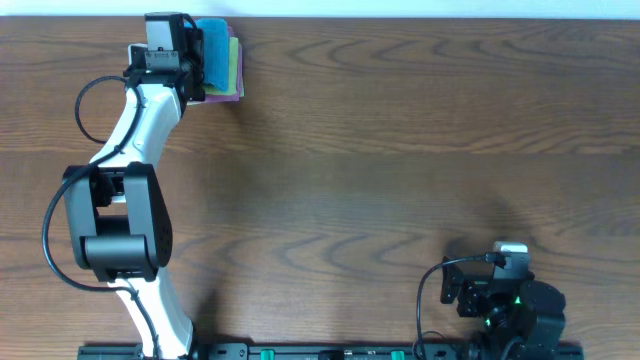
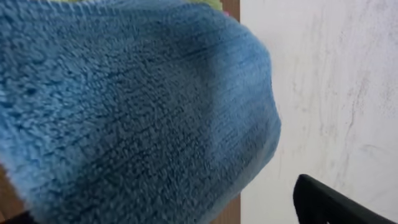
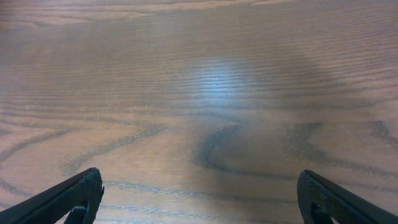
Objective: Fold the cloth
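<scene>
The sky-blue cloth (image 1: 212, 45) lies folded on top of a stack at the table's far left edge. In the left wrist view it (image 2: 137, 112) fills most of the frame, very close. My left gripper (image 1: 192, 58) is right over this stack. Its right finger (image 2: 342, 202) stands apart from the cloth's edge, and its left finger is mostly hidden by the cloth. The jaws look open, with the cloth between them. My right gripper (image 1: 510, 252) rests at the near right, open and empty (image 3: 199, 199), over bare wood.
Under the blue cloth lie a light green folded cloth (image 1: 235, 55) and a pink/purple folded cloth (image 1: 226, 94). The table's far edge (image 2: 233, 9) runs just behind the stack, with a white surface (image 2: 323, 93) beyond it.
</scene>
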Controlling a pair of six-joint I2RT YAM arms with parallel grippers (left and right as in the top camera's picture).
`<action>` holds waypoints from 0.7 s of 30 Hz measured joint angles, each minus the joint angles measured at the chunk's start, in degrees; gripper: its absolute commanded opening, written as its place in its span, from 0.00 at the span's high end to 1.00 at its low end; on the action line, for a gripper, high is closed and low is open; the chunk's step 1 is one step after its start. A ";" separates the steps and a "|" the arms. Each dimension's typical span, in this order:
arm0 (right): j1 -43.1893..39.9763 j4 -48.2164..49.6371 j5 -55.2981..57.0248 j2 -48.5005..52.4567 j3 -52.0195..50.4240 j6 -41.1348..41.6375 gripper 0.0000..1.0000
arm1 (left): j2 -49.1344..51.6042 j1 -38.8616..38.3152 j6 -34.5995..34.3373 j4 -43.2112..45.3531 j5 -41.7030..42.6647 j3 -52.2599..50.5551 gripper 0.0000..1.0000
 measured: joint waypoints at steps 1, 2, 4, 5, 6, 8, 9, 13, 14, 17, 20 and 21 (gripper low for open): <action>0.00 0.00 -0.02 0.00 0.00 0.00 0.01 | 0.00 -0.02 0.00 0.20 0.04 0.00 0.05; 0.00 0.02 -0.02 0.00 0.00 0.00 0.01 | 0.00 -0.07 0.02 0.68 0.24 0.00 0.05; 0.00 0.02 -0.02 0.00 0.00 0.00 0.01 | 0.00 -0.13 0.00 2.32 0.66 0.00 0.05; 0.00 0.00 0.00 0.00 0.00 0.00 0.01 | 0.00 -0.24 0.02 3.23 0.79 0.00 0.05; 0.00 0.00 0.00 0.00 0.00 0.00 0.01 | 0.00 -0.42 0.11 4.24 0.87 0.00 0.05; 0.00 0.00 0.00 0.00 0.00 0.00 0.01 | 0.00 -0.83 0.11 4.33 1.07 0.00 0.05; 0.00 0.00 0.00 0.00 0.00 0.00 0.01 | 0.00 -1.16 0.15 3.85 1.46 0.00 0.05; 0.00 0.02 0.02 0.00 0.00 0.00 0.01 | -0.02 -2.45 0.24 -3.93 2.16 0.07 0.05; 0.00 -0.02 0.02 0.00 0.00 0.00 0.01 | -0.02 -2.82 0.24 -6.78 2.12 0.07 0.05; 0.00 0.00 0.02 0.00 0.00 0.00 0.01 | -0.02 -3.72 0.31 -13.84 1.29 0.02 0.05; 0.00 0.02 0.02 0.00 0.00 0.00 0.01 | -0.02 -3.89 0.70 -16.55 -0.22 0.02 0.04; 0.00 0.02 0.02 0.00 0.00 0.00 0.01 | -0.02 -3.87 1.01 -16.13 -0.90 0.02 0.03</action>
